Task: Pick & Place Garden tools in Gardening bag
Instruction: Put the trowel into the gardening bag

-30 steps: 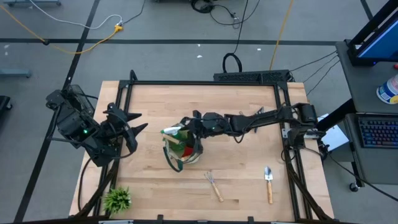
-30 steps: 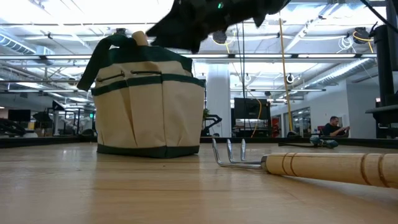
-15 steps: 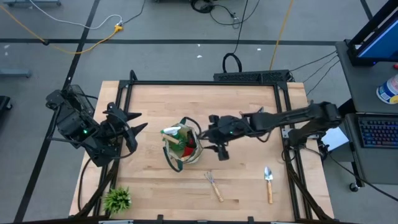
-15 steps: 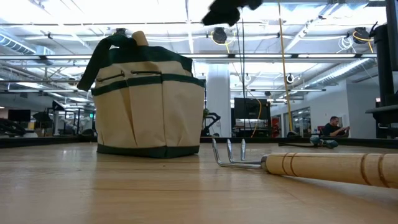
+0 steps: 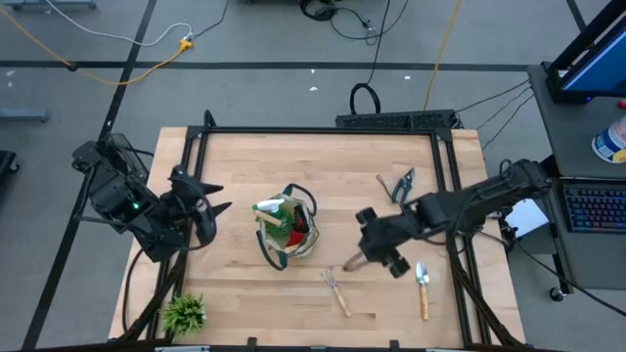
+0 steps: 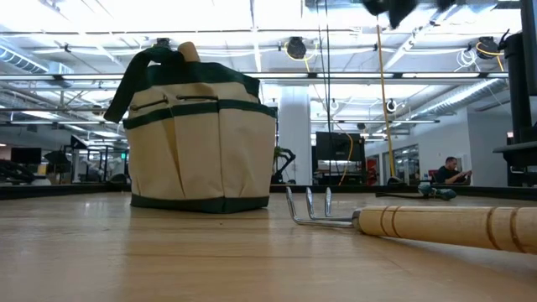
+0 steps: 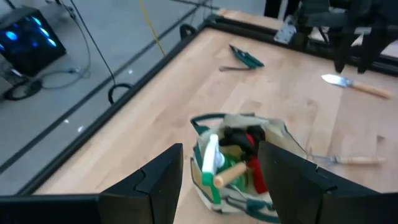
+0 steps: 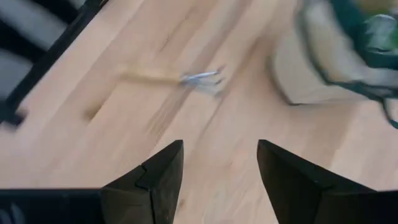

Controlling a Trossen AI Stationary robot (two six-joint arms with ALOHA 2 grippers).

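Note:
The beige gardening bag (image 5: 287, 233) with green trim stands on its base mid-table; a green spray bottle (image 7: 210, 160), a wooden handle and red-and-black gloves (image 7: 249, 146) stick out of it. A wooden-handled rake (image 5: 337, 291) and a trowel (image 5: 423, 288) lie flat near the front edge, and dark shears (image 5: 401, 186) lie at the far right. My right gripper (image 5: 377, 256) hangs open and empty above the table between the rake and the trowel. My left gripper (image 5: 207, 203) waits open to the left of the bag.
A small spiky green plant (image 5: 183, 313) sits at the near left corner. A black frame (image 5: 323, 130) rims the table. Bare wood lies between the bag and the shears. In the low view the rake (image 6: 403, 222) lies close in front and the bag (image 6: 201, 134) behind it.
My right gripper has swung from above the bag toward the table's right and near edge, tipping its fingers further down, and now hangs by the rake and trowel. It stays open and empty. The shears, hidden under the arm before, show now.

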